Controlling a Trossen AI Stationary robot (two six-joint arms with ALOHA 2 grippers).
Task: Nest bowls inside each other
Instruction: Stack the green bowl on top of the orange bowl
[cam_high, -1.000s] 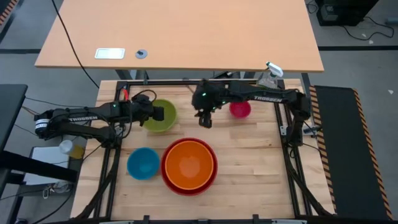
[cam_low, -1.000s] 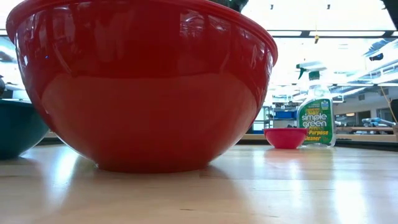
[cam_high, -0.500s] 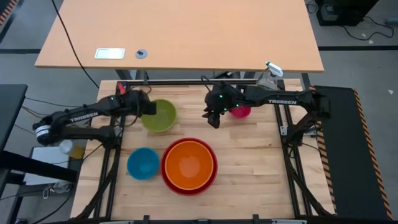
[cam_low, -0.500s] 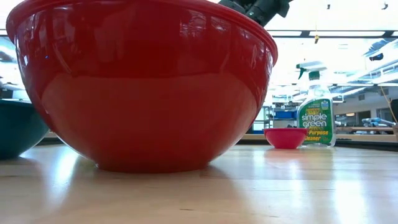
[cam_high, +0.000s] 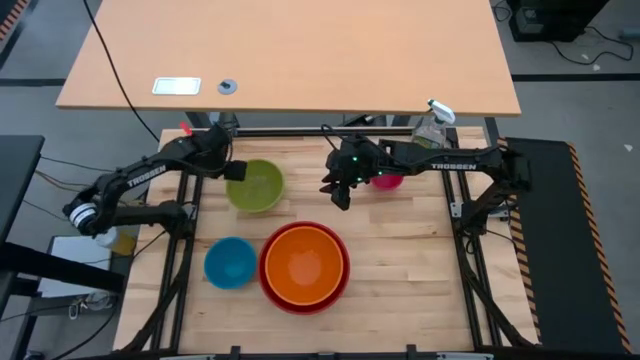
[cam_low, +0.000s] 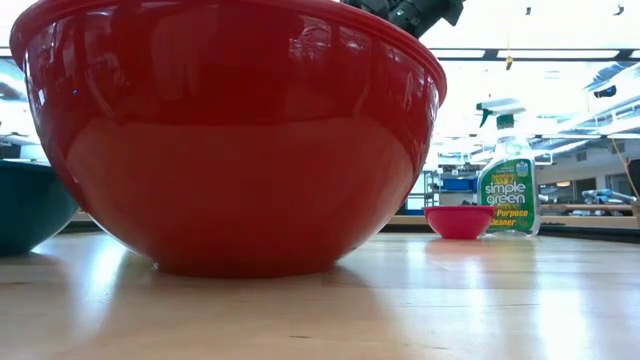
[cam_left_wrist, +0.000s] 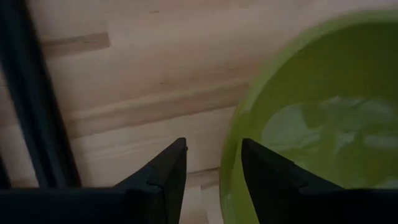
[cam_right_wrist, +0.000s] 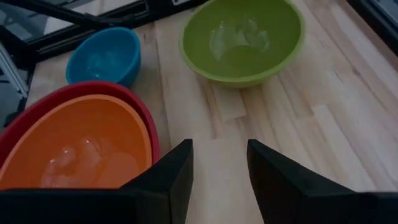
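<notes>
The orange bowl sits nested in the red bowl at the table's near middle. The blue bowl stands on the wood to their left. The lime green bowl stands farther back. My left gripper hangs open over its left rim, and wood shows between the fingers. The pink bowl stands at the far right, partly under my right arm. My right gripper hangs open above bare wood between the green and pink bowls.
A clear spray bottle stands at the far right corner, just behind the pink bowl. Black frame rails run along the table's left and right sides. Bare wood lies to the right of the red bowl.
My left gripper has swung from over the green bowl's inside toward the table's far left, and now stands at that bowl's left rim. My right gripper has stayed about where it was. No bowl has moved.
</notes>
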